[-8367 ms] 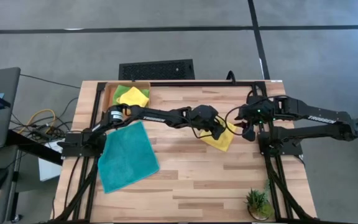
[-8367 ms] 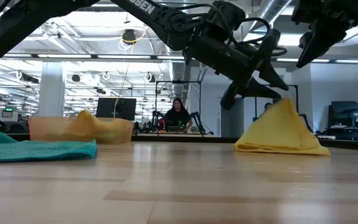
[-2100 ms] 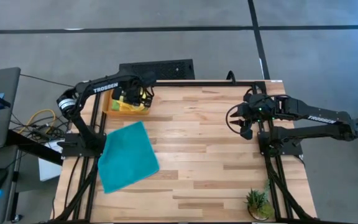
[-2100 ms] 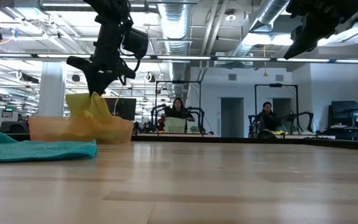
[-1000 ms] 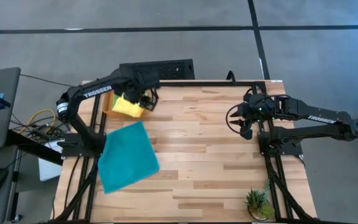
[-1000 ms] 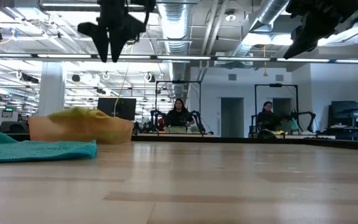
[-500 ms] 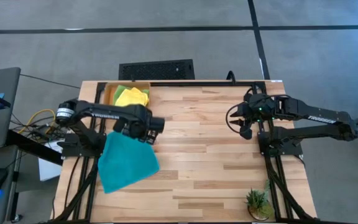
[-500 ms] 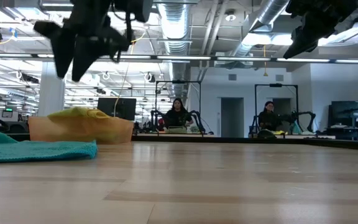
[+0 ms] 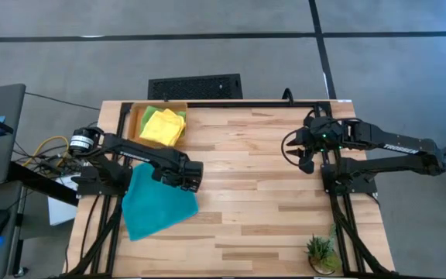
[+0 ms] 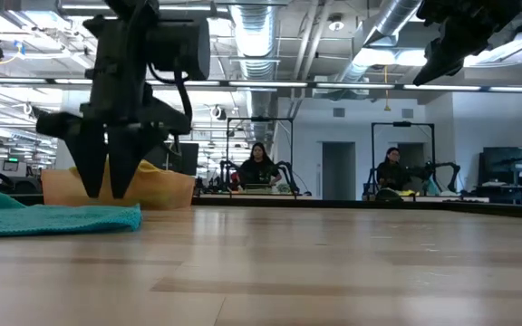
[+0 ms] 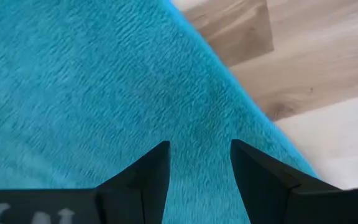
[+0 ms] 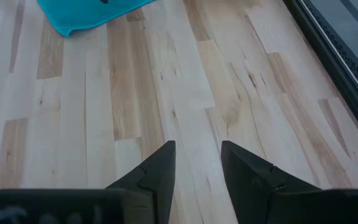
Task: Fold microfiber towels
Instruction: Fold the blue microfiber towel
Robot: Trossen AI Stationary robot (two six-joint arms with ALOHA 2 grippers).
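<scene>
Risk here is the left gripper, fingers apart and empty over the right edge of the flat teal towel at the table's left, pinching one layer and bunching it, while the right gripper waits open far right.

Both grippers' jaws apart, empty.

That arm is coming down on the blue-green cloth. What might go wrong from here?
The left gripper, open, hangs over the teal towel's edge; it may pinch only a thin bit, or miss onto the table. The towel lies on the table's left side, so a tug might drag it along. The right gripper waits far away, so one arm alone might bunch the cloth.
</scene>
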